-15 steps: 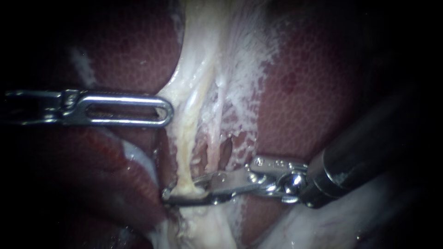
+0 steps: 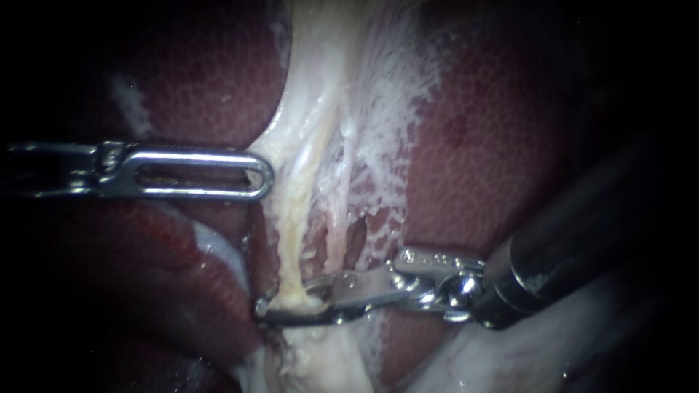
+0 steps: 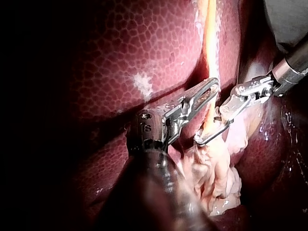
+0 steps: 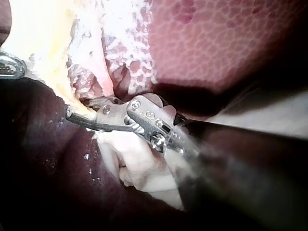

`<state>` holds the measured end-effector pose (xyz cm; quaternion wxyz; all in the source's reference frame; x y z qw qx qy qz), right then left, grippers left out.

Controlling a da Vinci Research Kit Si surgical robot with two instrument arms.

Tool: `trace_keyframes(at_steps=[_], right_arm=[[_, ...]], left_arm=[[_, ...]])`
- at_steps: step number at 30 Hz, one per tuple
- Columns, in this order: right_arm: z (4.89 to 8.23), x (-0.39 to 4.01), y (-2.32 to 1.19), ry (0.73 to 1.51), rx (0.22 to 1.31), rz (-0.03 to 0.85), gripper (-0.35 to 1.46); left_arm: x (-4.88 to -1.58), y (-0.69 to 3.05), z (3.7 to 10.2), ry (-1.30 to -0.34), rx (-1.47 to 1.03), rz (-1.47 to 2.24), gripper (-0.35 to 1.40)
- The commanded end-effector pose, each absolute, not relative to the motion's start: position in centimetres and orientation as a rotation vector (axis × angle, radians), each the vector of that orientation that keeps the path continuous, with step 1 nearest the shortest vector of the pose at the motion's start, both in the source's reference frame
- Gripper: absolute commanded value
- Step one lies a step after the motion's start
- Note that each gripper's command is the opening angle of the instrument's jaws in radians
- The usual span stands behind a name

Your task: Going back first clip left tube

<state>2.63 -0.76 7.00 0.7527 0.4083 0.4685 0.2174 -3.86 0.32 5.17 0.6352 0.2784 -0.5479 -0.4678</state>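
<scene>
Around left tube (image 2: 293, 240), jaws of right instrument (image 2: 268, 306) are closed; left instrument (image 2: 256, 175) clamps pale tissue (image 2: 309, 116).

Pale, taut left tube (image 2: 291, 240), near-vertical

Mottled dark-red liver (image 2: 495, 167) w/ whitish filmy tissue (image 2: 393, 124) down the mid.

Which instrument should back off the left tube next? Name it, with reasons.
Right. The right instrument has its jaws closed on the left tube; the left instrument sits farther up, against pale tissue.
</scene>
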Motion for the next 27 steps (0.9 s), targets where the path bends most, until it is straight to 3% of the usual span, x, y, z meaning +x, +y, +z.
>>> trace_keyframes(at_steps=[1, 3, 6, 11, 22, 27], right_arm=[[7.00, 2.63, -0.76, 1.025, 0.894, 0.474, 0.07], [7.00, 2.64, -0.76, 1.052, 0.862, 0.418, 0.36], [7.00, 2.68, -0.75, 1.073, 0.847, 0.397, 0.51], [6.98, 2.73, -0.75, 1.124, 0.830, 0.373, 0.56], [6.98, 2.83, -0.74, 1.153, 0.790, 0.333, 0.59], [7.01, 2.90, -0.75, 1.198, 0.719, 0.227, 0.59]], left_arm=[[-3.86, 0.32, 5.17, -1.252, 0.636, -1.069, -0.35], [-3.86, 0.32, 5.17, -1.252, 0.636, -1.069, -0.35], [-3.86, 0.32, 5.18, -1.252, 0.636, -1.069, -0.35], [-3.87, 0.32, 5.18, -1.252, 0.636, -1.069, -0.35], [-3.87, 0.31, 5.18, -1.252, 0.635, -1.069, -0.35], [-3.87, 0.31, 5.18, -1.253, 0.637, -1.067, -0.35]])
